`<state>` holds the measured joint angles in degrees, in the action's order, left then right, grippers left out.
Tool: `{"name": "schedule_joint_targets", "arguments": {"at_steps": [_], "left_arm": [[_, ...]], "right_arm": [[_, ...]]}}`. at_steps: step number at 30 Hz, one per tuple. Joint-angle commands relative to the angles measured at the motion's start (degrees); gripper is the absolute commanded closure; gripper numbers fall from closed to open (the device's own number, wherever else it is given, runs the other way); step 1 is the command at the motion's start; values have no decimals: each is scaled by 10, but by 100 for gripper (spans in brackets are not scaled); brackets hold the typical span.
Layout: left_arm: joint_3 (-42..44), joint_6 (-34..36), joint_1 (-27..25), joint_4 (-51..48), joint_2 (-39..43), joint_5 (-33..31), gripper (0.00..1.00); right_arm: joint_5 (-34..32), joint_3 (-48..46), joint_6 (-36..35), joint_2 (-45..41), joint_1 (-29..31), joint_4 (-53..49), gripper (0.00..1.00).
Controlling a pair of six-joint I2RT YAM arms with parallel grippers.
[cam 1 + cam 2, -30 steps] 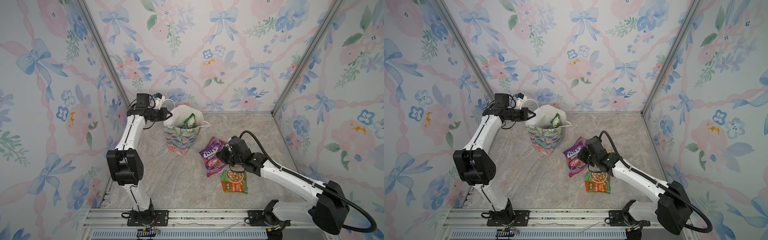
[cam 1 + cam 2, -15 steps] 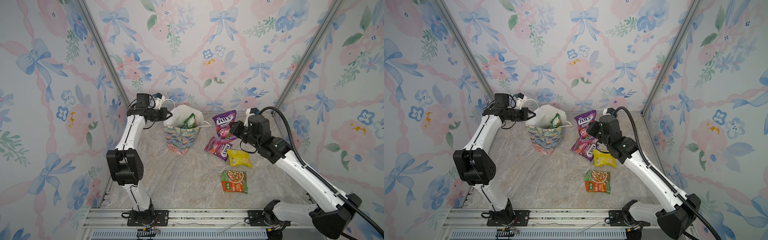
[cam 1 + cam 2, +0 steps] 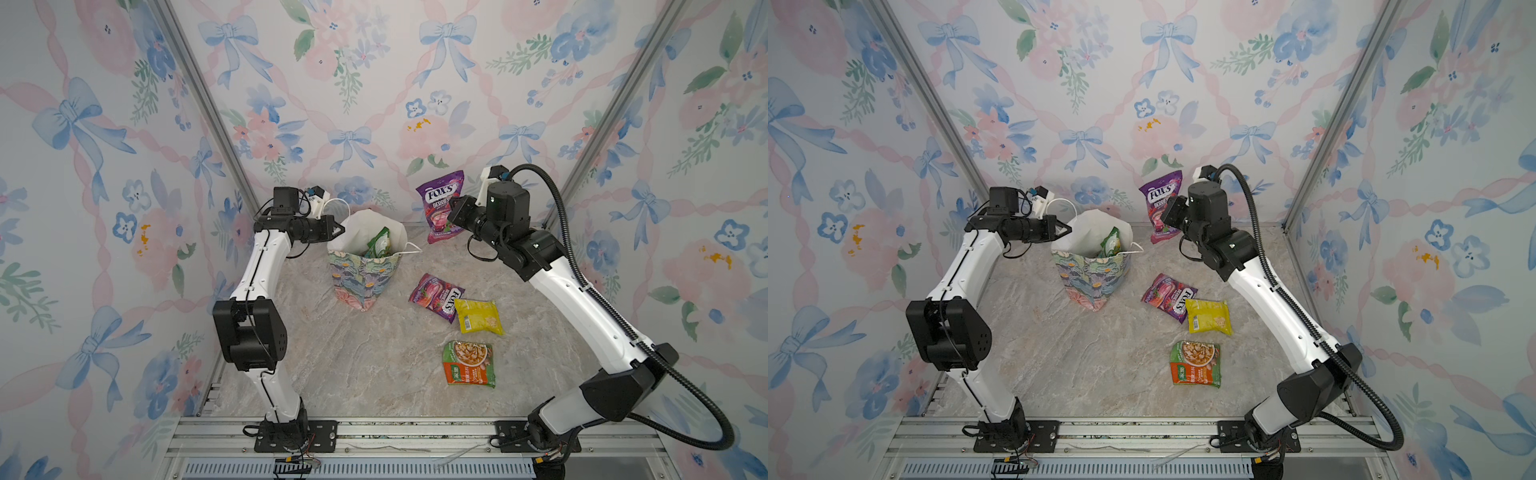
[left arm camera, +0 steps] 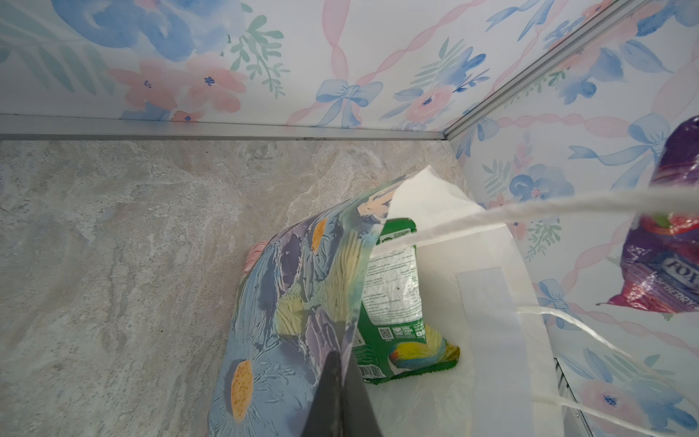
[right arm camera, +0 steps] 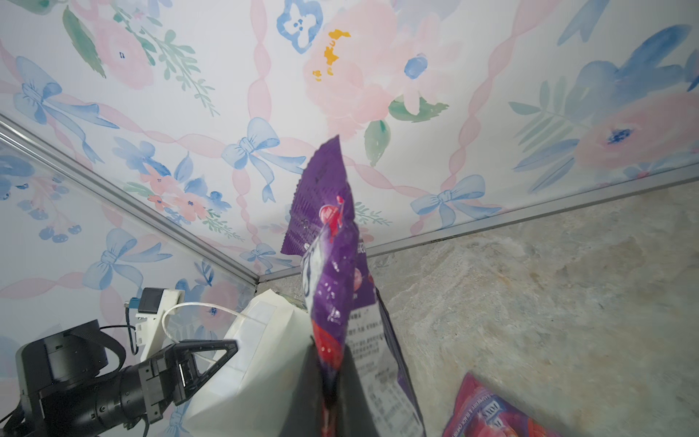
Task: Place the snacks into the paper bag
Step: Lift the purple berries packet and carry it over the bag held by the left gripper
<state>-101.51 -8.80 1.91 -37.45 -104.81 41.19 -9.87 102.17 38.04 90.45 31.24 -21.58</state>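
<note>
Near edge: orange-green pouch (image 3: 469, 363), then yellow pouch (image 3: 478, 316) touching pink-purple FOX'S packet (image 3: 434, 295), all loose on table (image 3: 374, 353). Paper bag (image 3: 361, 278) upright beyond, left gripper (image 3: 340, 228) clamped on its rim. Right gripper (image 3: 454, 212) grasps purple FOX'S packet (image 3: 439, 199) aloft, right of bag. Left wrist only: green pouch (image 4: 397, 302) back label, inside bag.

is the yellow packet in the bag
No, the yellow packet lies on the table, apart from the bag.
</note>
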Motion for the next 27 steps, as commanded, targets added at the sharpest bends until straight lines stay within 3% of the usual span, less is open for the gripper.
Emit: {"name": "schedule_joint_targets", "arguments": {"at_steps": [1,14,21,27], "left_arm": [[2,1,4,-1,13,9,100],[3,2,4,-1,15,10,100],[4,2,4,0,15,10,100],[3,2,4,-1,16,11,100]], "right_arm": [[10,56,-13,31,9,34,100],[8,221,0,186,85,39,100],[1,215,39,217,112,66,100],[-16,141,68,191,130,117,100]]}}
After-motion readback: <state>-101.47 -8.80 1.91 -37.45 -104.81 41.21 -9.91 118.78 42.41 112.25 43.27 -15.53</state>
